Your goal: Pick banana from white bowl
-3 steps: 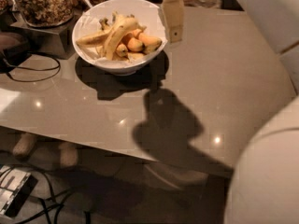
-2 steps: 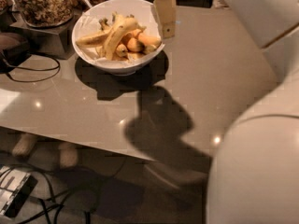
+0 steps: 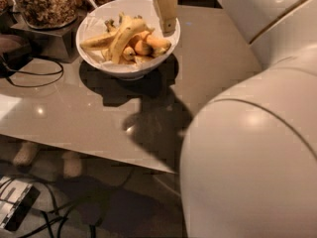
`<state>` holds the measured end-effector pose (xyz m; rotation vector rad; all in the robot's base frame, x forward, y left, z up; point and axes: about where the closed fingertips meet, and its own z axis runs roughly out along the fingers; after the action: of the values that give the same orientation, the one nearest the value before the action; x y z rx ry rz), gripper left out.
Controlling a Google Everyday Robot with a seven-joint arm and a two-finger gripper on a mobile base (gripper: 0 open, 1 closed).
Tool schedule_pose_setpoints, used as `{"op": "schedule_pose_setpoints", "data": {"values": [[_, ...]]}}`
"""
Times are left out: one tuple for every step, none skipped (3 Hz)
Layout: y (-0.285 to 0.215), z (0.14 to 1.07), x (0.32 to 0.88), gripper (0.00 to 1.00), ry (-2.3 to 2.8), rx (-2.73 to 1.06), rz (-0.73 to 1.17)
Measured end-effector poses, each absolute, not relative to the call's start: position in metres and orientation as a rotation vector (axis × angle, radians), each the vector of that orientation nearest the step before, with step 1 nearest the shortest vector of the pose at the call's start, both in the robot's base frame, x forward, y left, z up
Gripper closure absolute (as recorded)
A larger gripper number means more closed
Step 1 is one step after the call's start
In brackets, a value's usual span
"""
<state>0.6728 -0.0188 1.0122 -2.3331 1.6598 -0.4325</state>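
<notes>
The gripper (image 3: 166, 11) hovers above the bowl's (image 3: 130, 71) right rim; whether it is open, I cannot tell. It should shift left and straddle the banana (image 3: 122, 38) mid-curve, clear of the shorter bananas (image 3: 151, 43).

Curved banana (image 3: 121, 36) in white bowl (image 3: 130, 71), tool (image 3: 167, 20) above rim
</notes>
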Motion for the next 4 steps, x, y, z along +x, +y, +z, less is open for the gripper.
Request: {"op": "schedule_pose_setpoints", "data": {"values": [[-0.018, 1.008, 0.685, 0.22, 1.663, -2.342, -0.447], [-0.017, 1.001, 0.693, 0.26, 1.67, -2.361, -0.447], [-0.013, 0.992, 0.697, 0.28, 1.67, -2.387, -0.444], [-0.001, 0.994, 0.703, 0.29, 1.655, -2.397, -0.454]]}}
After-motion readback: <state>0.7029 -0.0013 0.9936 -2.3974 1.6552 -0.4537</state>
